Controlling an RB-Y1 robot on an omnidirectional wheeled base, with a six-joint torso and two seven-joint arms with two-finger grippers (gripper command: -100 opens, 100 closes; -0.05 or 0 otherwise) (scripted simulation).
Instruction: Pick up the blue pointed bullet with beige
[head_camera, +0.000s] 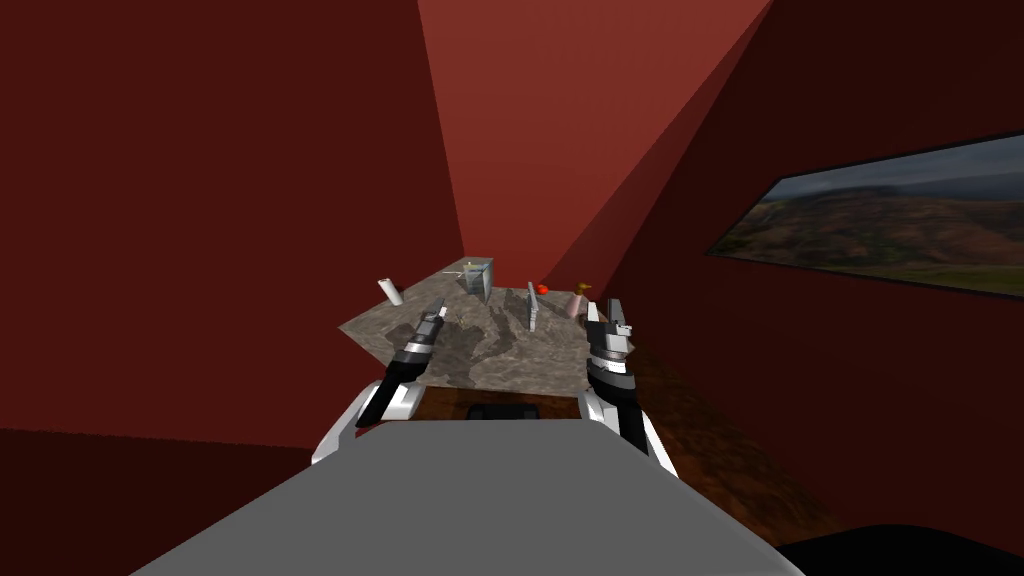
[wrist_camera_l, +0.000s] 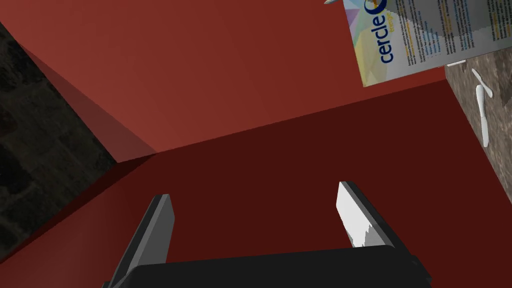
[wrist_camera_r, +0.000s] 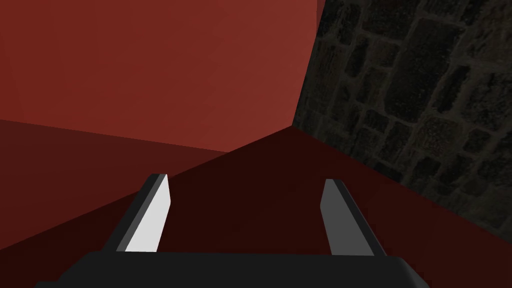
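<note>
A stone-patterned table stands in a red-walled corner in front of me. Near its far edge is a printed carton with a small yellowish speck at its top. Beside that carton, the left wrist view shows a small pale blue pointed tip, cut off by the picture's edge; I cannot tell what it is. My left gripper hovers over the table's left part, open and empty. My right gripper is at the table's right edge, open with nothing between its fingers.
On the table are a white cylinder at the left, a grey upright piece, a small red thing and a pinkish bottle with a brown top. A white utensil lies near the carton. Red walls close in behind and beside the table.
</note>
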